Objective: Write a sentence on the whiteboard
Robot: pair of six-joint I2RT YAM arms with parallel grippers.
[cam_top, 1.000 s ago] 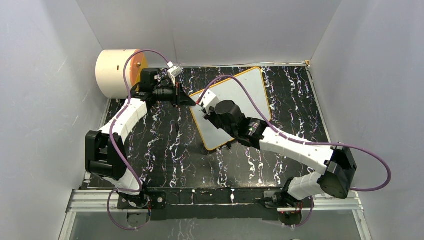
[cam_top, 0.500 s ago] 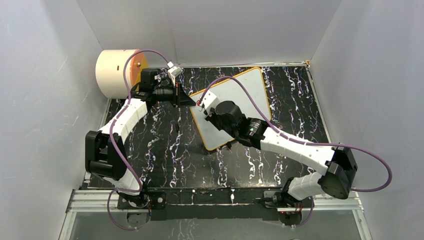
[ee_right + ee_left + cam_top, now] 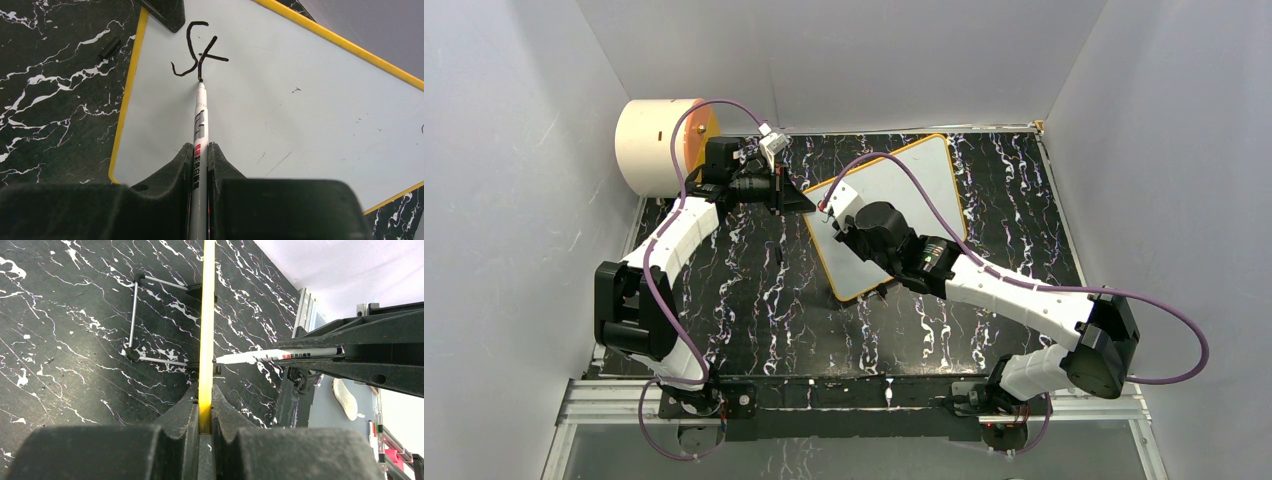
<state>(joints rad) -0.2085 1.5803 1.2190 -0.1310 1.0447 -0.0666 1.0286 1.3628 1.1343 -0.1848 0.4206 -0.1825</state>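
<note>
While your left tool [image 3: 204, 401] clamps the whiteboard [image 3: 300, 100] edge, your right tool [image 3: 200, 156], clamped on the marker [image 3: 201, 112], has barely advanced; two characters [image 3: 192, 47] stand.

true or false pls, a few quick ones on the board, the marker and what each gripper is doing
1. The right gripper is shut on the marker, whose tip meets the whiteboard. True.
2. The whiteboard is blank. False: black strokes sit near one corner, right at the marker's tip.
3. The left gripper is shut on the board's yellow frame. True.
4. The marker is capped. False: its tip is bare, and a small black piece, possibly the cap, lies on the table beside the board.
5. The cream cylinder rests on the whiteboard. False: it stands at the table's far left corner, apart from the board.
</note>
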